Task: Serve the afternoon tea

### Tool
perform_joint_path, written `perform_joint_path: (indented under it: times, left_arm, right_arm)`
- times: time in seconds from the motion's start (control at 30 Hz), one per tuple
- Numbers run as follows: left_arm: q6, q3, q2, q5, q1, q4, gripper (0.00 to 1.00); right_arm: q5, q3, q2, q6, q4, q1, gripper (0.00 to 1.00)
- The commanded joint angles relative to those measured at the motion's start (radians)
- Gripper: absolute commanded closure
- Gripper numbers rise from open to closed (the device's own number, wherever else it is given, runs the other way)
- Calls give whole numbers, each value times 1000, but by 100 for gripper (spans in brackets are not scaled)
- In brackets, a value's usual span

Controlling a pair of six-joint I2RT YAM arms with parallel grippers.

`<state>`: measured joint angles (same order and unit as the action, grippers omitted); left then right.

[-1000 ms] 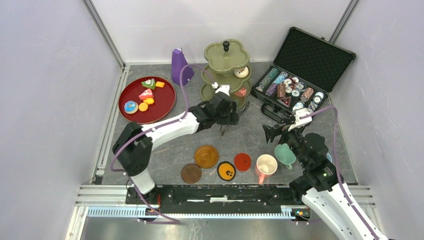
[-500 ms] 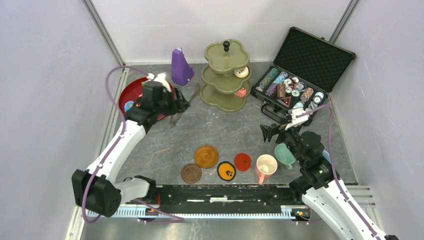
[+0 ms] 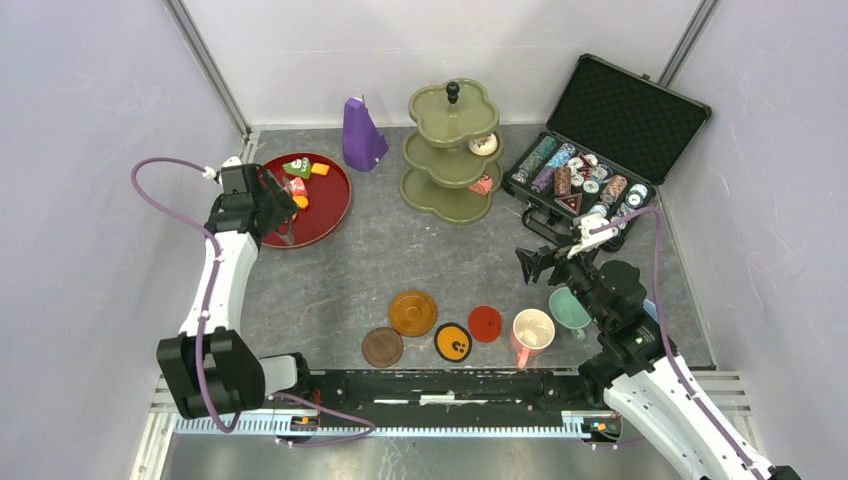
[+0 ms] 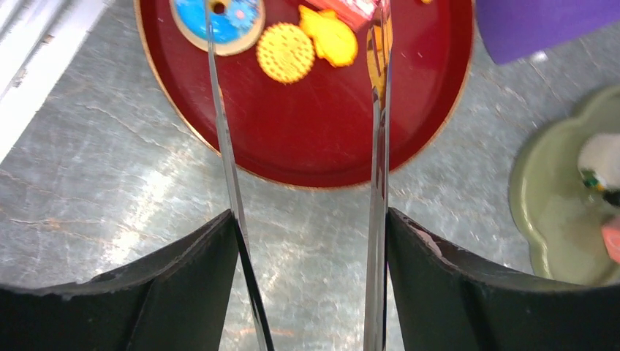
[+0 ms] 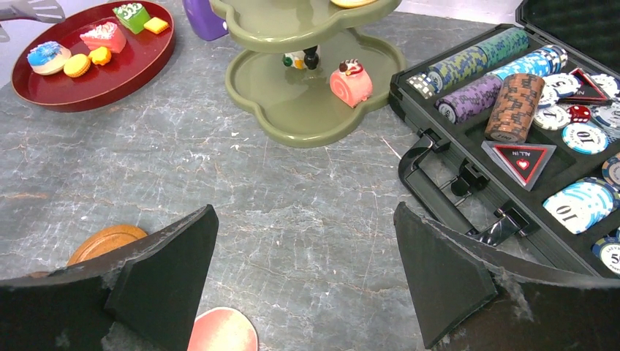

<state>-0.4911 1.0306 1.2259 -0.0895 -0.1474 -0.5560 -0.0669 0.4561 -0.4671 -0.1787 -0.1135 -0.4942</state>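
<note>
Table (image 3: 440,255): 1 olive three-tier stand (image 3: 452,150), far centre; 1 red tray (image 3: 325,215), far left. Left tool (image 4: 307,241) over the tray's near rim, clamped on metal tongs (image 4: 376,278), blades apart. Right tool (image 5: 303,212) spread wide, empty, above the table at near right. 2 mugs clearly in view, near right: pink mug (image 3: 532,330), teal mug (image 3: 568,308). 4 round coasters (image 3: 412,312), near centre. Cakes (image 5: 50,57): 6 on the tray, 3 on the stand.
</note>
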Motion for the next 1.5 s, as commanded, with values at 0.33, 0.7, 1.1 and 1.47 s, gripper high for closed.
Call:
perform_joint_path:
  times: [0.33,0.7,1.1,1.47]
  left_arm:
    - [-81,164,277,-100,-84,99,18]
    - [-81,110,304,-117,-90,130,26]
    - [-94,118,351,-72,-105,114,30]
    - [-94,100,337,-50,-106,130,44]
  right_arm:
    - [4,-8,40,-8,34,3,2]
    - [-7,-5,9,-1,48,3,2]
    - [-11,-13,18,-10,56,3,2]
    - [-7,-27,20,-16,63,3,2]
